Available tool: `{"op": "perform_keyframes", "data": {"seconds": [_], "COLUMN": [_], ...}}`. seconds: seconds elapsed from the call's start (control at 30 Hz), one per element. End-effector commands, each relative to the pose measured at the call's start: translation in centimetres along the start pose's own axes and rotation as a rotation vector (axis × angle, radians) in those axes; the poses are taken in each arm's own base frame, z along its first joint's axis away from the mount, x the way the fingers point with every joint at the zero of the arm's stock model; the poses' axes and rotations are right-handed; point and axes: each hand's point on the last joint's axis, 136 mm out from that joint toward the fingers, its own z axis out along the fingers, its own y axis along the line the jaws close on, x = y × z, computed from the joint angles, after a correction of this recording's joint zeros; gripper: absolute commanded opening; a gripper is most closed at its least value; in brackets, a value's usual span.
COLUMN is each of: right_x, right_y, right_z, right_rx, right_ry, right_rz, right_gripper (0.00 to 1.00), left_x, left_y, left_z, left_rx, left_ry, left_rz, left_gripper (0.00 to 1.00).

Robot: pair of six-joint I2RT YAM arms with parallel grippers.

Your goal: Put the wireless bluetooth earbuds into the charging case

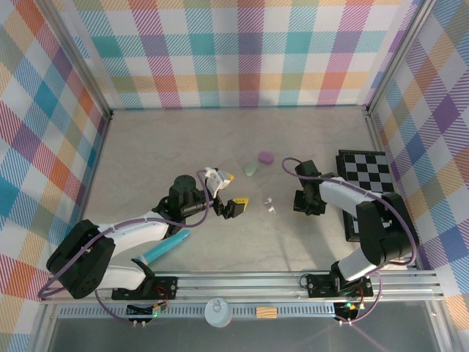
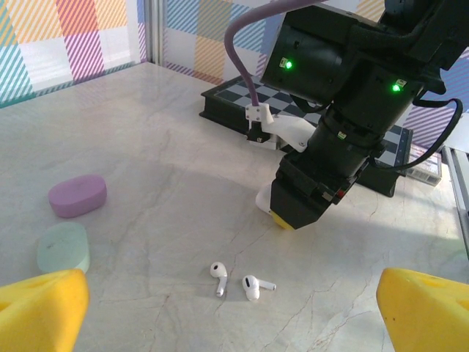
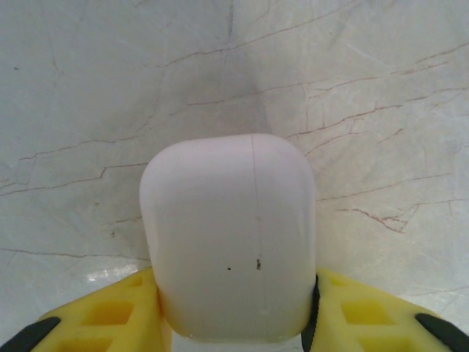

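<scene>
Two white earbuds point(image 2: 218, 277) point(image 2: 253, 286) lie side by side on the marble table point(image 2: 146, 147), seen from above as small white specks point(image 1: 270, 204). My left gripper point(image 2: 234, 315) is open wide just in front of them, its yellow fingertips point(image 2: 44, 312) on either side, holding nothing; from above it point(image 1: 229, 192) sits left of the earbuds. The white charging case point(image 3: 231, 235) stands closed on the table. My right gripper point(image 3: 234, 312) has both yellow fingers point(image 3: 110, 319) pressed on its sides. In the left wrist view the case point(image 2: 264, 199) peeks out under the right gripper point(image 2: 293, 213).
A purple case point(image 1: 265, 156) and a mint green case point(image 1: 251, 169) lie behind the earbuds. A black checkerboard point(image 1: 366, 172) sits at the right, close to the right arm. A turquoise stick point(image 1: 165, 248) lies by the left arm's base. Plaid walls enclose the table.
</scene>
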Motion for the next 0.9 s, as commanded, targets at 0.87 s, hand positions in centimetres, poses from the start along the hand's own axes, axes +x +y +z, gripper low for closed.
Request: {"op": "perform_keyframes", "data": {"seconds": [0.87], "right_x": [-2.1], "right_y": [13.9], "right_z": [-18.0], "right_rx": [-0.390], "right_ry": [-0.707], "right_rz": [-0.923], "right_gripper": [0.38], "left_x": [-4.2], "left_y": [-0.7], "left_z": [-3.4], "left_rx": [-0.089], "left_ry": [0.387], "left_rz": [-0.930], "left_gripper": [0.82]}}
